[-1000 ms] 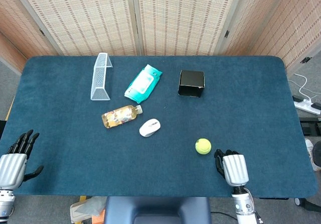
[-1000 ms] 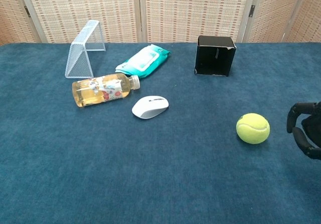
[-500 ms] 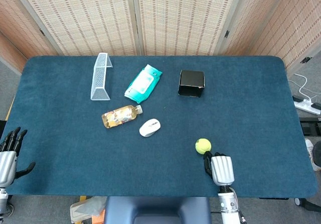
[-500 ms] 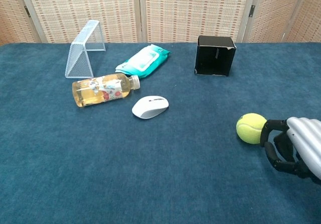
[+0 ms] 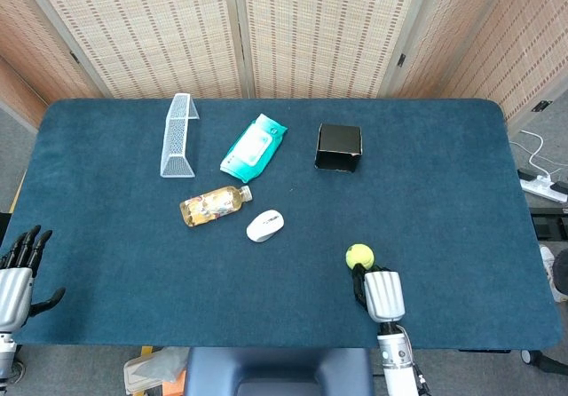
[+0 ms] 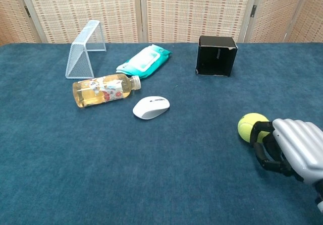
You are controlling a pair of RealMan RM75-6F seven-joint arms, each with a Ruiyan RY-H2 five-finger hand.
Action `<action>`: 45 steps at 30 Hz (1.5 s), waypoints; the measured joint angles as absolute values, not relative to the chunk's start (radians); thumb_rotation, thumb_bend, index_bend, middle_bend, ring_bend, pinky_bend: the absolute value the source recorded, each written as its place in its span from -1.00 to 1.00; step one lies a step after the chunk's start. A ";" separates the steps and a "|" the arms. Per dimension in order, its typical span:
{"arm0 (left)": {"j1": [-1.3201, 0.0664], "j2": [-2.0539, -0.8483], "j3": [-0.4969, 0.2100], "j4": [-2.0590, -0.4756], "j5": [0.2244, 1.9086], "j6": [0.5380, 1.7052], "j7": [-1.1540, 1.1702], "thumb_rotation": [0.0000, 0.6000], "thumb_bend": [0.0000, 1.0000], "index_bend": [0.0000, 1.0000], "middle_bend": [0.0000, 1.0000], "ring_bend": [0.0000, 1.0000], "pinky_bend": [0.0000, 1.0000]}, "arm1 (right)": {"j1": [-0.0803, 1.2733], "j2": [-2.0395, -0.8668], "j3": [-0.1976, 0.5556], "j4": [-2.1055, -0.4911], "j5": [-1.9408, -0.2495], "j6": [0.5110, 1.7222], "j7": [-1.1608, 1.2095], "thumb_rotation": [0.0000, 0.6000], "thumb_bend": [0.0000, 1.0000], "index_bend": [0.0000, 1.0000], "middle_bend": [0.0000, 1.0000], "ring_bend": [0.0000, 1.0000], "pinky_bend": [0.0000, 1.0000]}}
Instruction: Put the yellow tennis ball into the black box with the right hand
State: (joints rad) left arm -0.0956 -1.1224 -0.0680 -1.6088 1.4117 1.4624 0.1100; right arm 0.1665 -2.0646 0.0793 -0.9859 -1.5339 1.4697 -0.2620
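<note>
The yellow tennis ball [image 5: 358,255] [image 6: 250,125] lies on the blue table near the front right. My right hand [image 5: 382,294] [image 6: 292,147] is just behind it on the near side, its dark fingers [image 6: 261,140] curved against the ball's right flank, not closed round it. The ball rests on the cloth. The black box [image 5: 338,146] [image 6: 217,56] stands well beyond the ball, toward the back, its opening facing me. My left hand [image 5: 16,272] hangs at the table's front left corner, fingers spread and empty; the chest view does not show it.
A white mouse [image 5: 264,225] [image 6: 151,107], a bottle [image 5: 213,205] [image 6: 103,90] lying on its side, a teal wipes pack [image 5: 254,146] [image 6: 144,62] and a white mesh goal [image 5: 179,136] [image 6: 83,48] sit left of the box. Blue cloth lies between ball and box.
My right hand has slid left along the front edge until its fingers reach the ball. The ball has stayed put. My left hand drew back toward the table corner.
</note>
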 measured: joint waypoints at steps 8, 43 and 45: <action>-0.096 -1.120 -0.066 -1.612 1.414 1.460 0.110 1.00 -0.52 -0.88 -0.77 -0.91 -0.50 | 0.212 -2.060 0.108 -0.931 -1.532 1.446 -0.211 1.00 0.38 0.64 0.75 0.30 0.45; -0.105 -1.125 -0.070 -1.610 1.392 1.438 0.129 1.00 -0.52 -0.88 -0.77 -0.91 -0.49 | 0.504 -2.056 0.202 -0.577 -1.476 1.212 0.088 1.00 0.38 0.64 0.72 0.29 0.44; -0.105 -1.125 -0.070 -1.610 1.391 1.437 0.129 1.00 -0.52 -0.88 -0.77 -0.91 -0.49 | 0.511 -2.057 0.204 -0.567 -1.472 1.207 0.094 1.00 0.38 0.64 0.72 0.29 0.44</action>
State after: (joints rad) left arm -0.1054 -1.1254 -0.0704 -1.6097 1.3912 1.4367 0.1293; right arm 0.5109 -2.0572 0.2036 -0.5674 -1.4723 1.2066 0.0937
